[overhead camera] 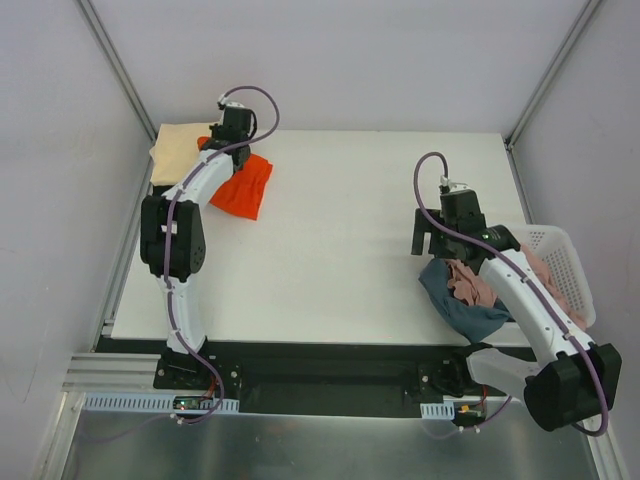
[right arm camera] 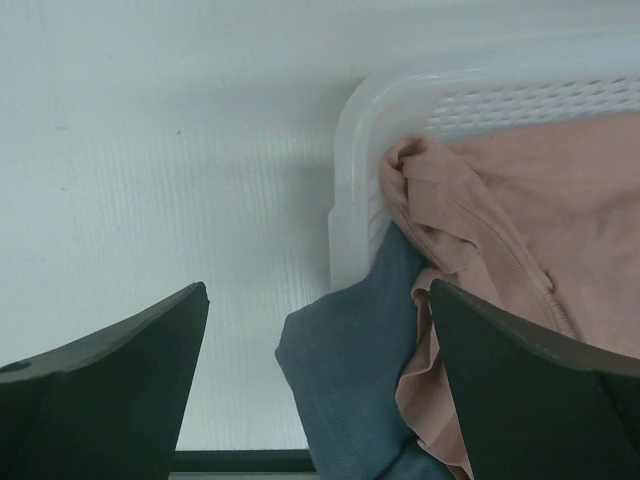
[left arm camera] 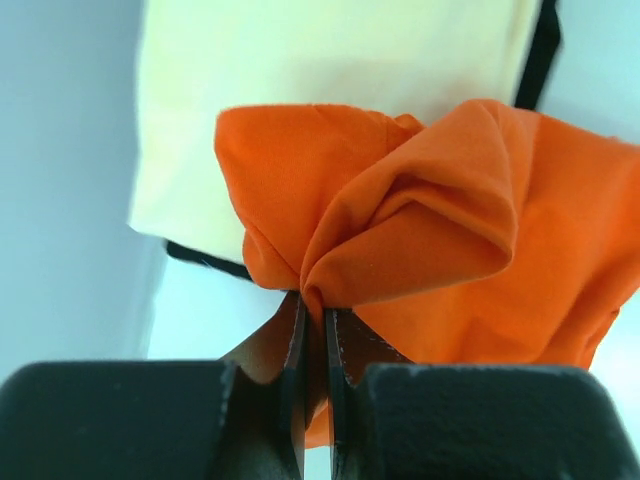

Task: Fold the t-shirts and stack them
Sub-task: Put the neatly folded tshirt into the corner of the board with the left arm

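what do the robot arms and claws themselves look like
The left arm and right arm are white shells with black joint housings. A purple cable loops along each to the wrist. The left claw and right claw are black, each with two fingers. No readable markings.

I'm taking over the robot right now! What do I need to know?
Left gripper: shut on the orange shirt, which is folded and held up at the far left corner.
Right gripper: open, holding nothing, just left of the basket.
Done, it seems: the cream shirt lies flat on a black one, next to the orange.
Left: stack the folded orange, then fold and stack pink and blue, both crumpled and spilling from the basket.
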Controlling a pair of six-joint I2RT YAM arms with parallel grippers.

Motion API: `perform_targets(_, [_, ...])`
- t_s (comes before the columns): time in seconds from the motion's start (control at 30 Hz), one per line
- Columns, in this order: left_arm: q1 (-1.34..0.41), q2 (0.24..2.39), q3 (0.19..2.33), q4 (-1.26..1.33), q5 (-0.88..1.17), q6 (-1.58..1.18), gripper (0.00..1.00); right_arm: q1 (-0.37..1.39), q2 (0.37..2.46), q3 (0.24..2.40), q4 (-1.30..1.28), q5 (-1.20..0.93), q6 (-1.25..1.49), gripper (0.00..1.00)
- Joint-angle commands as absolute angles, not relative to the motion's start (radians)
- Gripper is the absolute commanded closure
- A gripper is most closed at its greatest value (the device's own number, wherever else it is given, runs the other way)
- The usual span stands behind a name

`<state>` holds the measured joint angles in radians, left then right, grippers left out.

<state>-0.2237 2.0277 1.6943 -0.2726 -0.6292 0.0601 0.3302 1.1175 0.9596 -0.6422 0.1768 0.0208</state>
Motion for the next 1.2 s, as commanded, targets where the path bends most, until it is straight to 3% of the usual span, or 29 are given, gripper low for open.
perform_targets(0.0, [-0.181, 2.045, 1.853, -0.203, -0.643, 0.259, 1.0, 0.31, 1.141, 1.008, -0.634, 0.238, 0.008, 0.03])
perform_targets(0.5, [-0.137, 2.023, 2.049, -0.181, -0.588, 0.365, 1.0, 0.288, 1.175, 1.022, -0.635, 0.225, 0.006, 0.03])
perform_targets(1.17, [0.023, 2.309, 2.235, -0.179, -0.477, 0.287, 1.0, 0.285, 1.293, 1.104, -0.667, 0.198, 0.038, 0.03])
